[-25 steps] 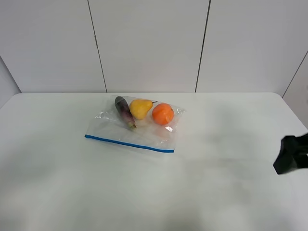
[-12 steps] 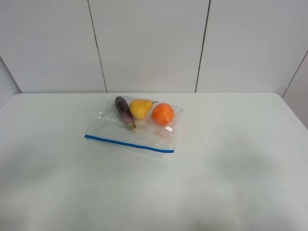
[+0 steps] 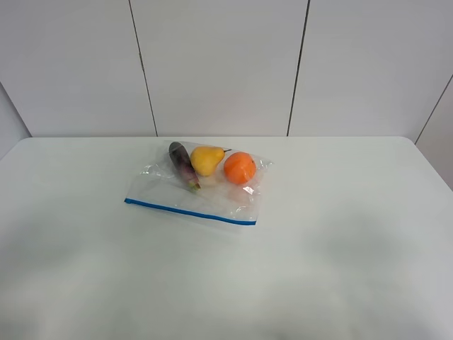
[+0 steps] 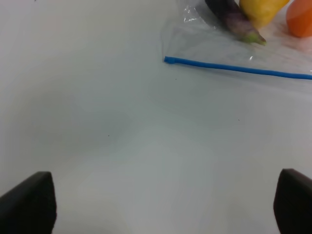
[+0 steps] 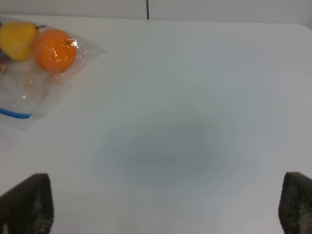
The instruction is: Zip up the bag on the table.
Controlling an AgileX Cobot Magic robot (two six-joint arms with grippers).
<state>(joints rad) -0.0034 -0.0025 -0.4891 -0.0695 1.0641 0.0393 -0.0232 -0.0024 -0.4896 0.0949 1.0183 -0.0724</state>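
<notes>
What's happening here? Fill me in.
Nothing is being handled right now. A clear bag holding an eggplant, a pear and an orange lies on the white table, its blue zipper strip along the near edge. Neither arm shows in the high view. Each wrist view shows its fingertips spread wide: the left gripper is short of the zipper's end, and the right gripper is off to the bag's side.

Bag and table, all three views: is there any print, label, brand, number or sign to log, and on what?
None can be read. The bag is clear plastic with a plain blue zipper strip and shows no printing in any view. The table, the wall panels and the fruit inside the bag carry no marks either.
</notes>
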